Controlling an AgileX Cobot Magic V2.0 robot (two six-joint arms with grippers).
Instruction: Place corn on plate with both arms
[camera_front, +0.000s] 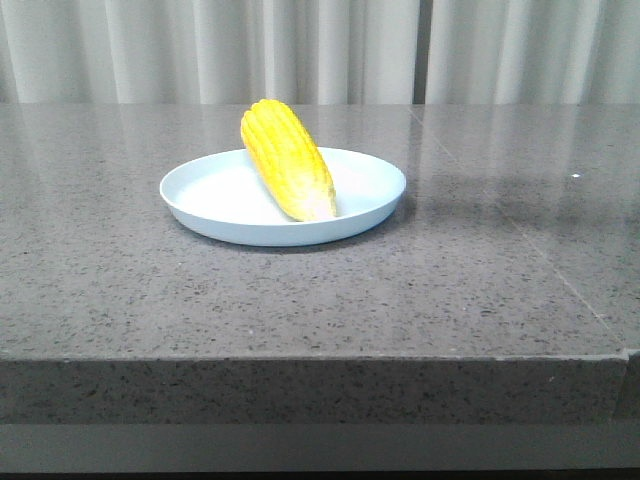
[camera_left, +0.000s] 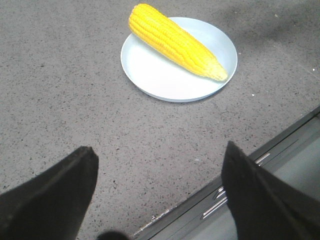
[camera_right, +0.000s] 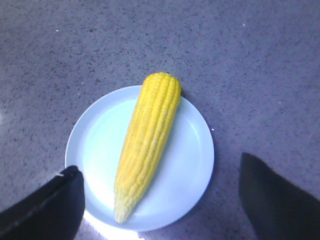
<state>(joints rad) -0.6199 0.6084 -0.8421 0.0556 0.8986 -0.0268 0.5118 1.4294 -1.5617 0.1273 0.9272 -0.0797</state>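
Already the corn lies slantwise across the plate, blunt end propped on the far rim, pale tip resting inside near the front rim. Both the left gripper and right gripper hang spread and empty, apart from the plate, over bare grey table, whose front edge lies well short of the plate.

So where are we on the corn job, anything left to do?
Placing looks done: the corn lies across the plate, blunt end resting on the far rim, pale tip inside near the front. Nothing is in hand: the left gripper and right gripper are both open and empty, clear of the corn. What remains, at most, is backing the arms away; the front view shows neither over the table.
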